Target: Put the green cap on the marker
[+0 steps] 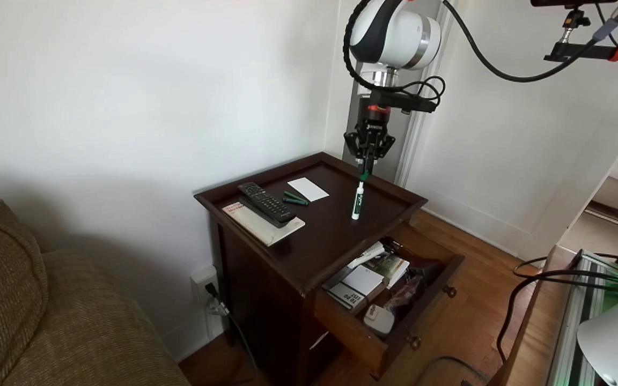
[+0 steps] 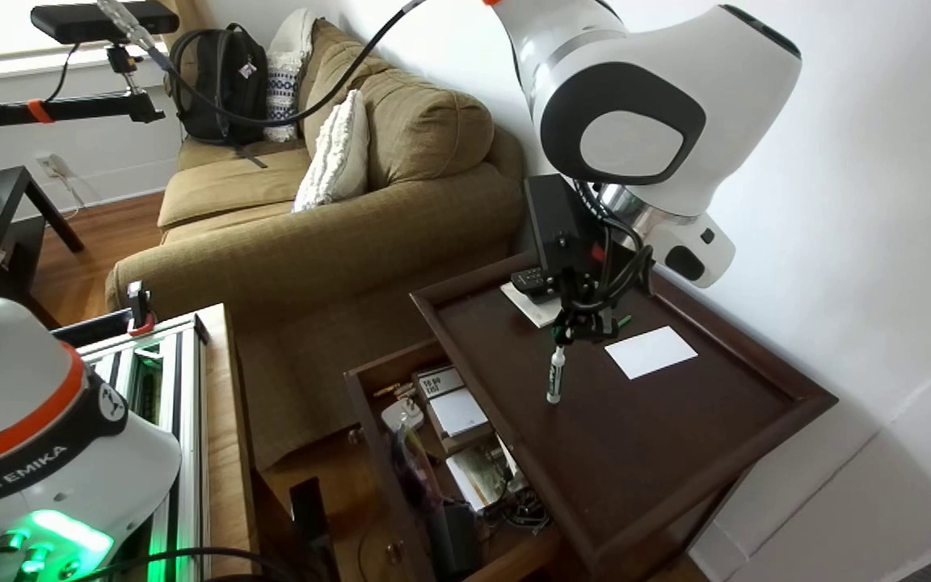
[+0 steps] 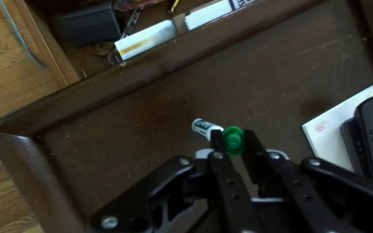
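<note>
A black gripper (image 3: pixel 233 139) is clasping the green cap (image 3: pixel 233 141) between its fingertips, right at the upper end of the marker (image 1: pixel 358 201), which is pointing nearly upright; the views are not settling whether the cap is truly seating or the marker's base is touching wood. The cap is looking light, stiff and probably slick, tough rather than fragile, and calling for a square hold on its sides with the mouth left free. The marker is appearing equally light and rigid, likely tipping at a sideways nudge, its middle offering the surest hold. Dark tabletop (image 3: pixel 134 136) is spreading around the marker, seemingly giving room sideways, while a raised rim (image 3: pixel 151 66) is running past it on one side and a pulled-out drawer (image 1: pixel 429 313) is gaping farther off from it. The remote (image 1: pixel 267 203) and white booklet (image 1: pixel 260 230) are lying well apart from the marker; the white card (image 1: pixel 308 188) is resting nearer.
</note>
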